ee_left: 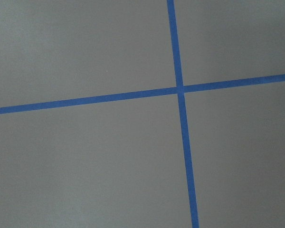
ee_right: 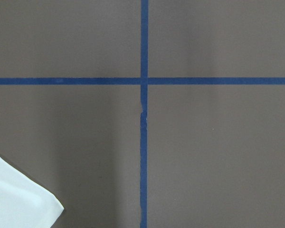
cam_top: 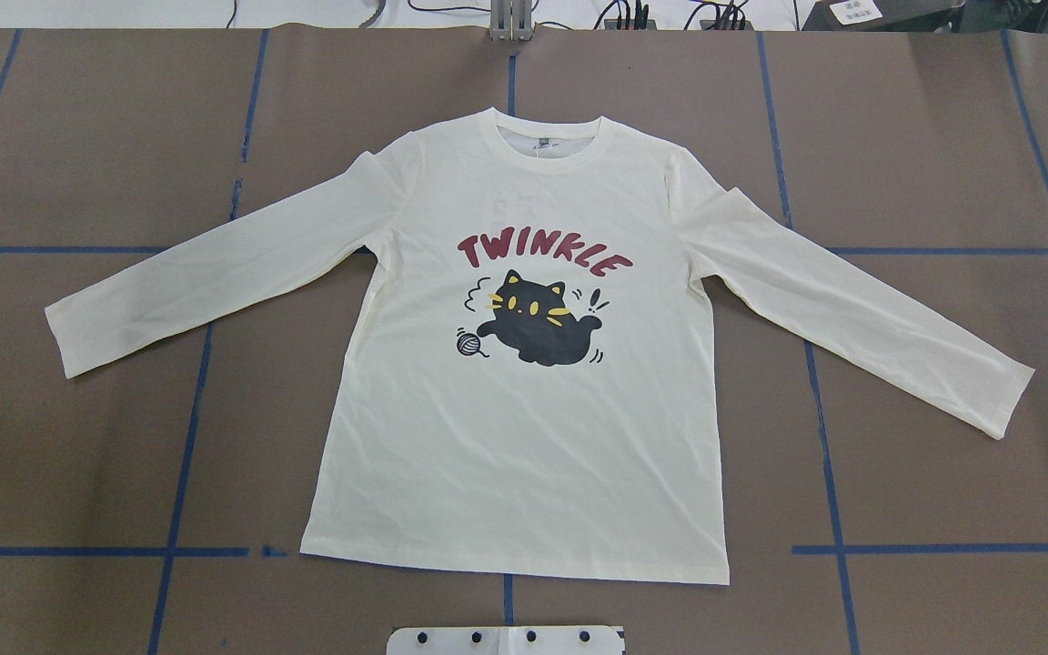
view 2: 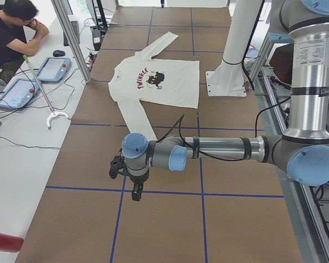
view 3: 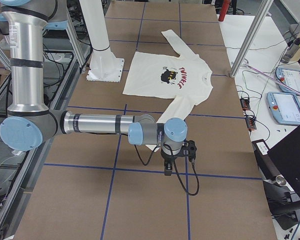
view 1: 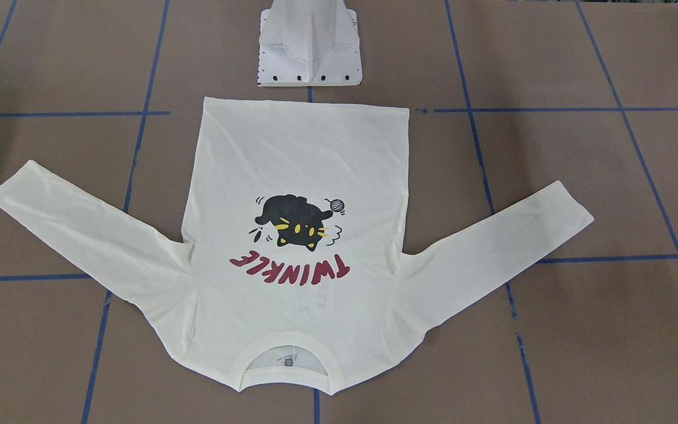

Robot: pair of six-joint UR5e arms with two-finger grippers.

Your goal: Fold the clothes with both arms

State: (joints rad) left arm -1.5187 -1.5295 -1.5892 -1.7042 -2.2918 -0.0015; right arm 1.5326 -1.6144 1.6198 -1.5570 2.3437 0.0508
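The cream long-sleeved shirt (cam_top: 524, 455) lies flat and print-up in the middle of the brown table (cam_top: 78, 473). Its ribbed neckline (cam_top: 553, 136) points away from the robot and its hem lies nearest the white pedestal base (view 1: 309, 53). On the chest are the red word "TWINKLE" (cam_top: 542, 255) and, under it, a black cat (cam_top: 538, 318) with a small yarn ball beside it. Both sleeves are spread out and angled down toward the robot's side: the left sleeve (cam_top: 215, 273) and the right sleeve (cam_top: 851, 318), each with its cuff resting on the table. The fabric shows only light creases.

Blue tape lines (cam_top: 178, 509) mark the table in a grid, some running under the shirt.

The left arm (view 2: 225, 149) reaches out low over bare table, well apart from the shirt, with the left gripper (view 2: 136, 192) pointing down (only the side view shows it, so I cannot tell how its fingers stand). The right arm (view 3: 100, 123) is posed the same way at the other end, its right gripper (view 3: 167, 167) near the right cuff; again I cannot tell. The right wrist view catches a corner of that cuff (ee_right: 14, 199).

A seated person (view 2: 11, 33) is at a side bench with teach pendants (view 2: 54, 69).
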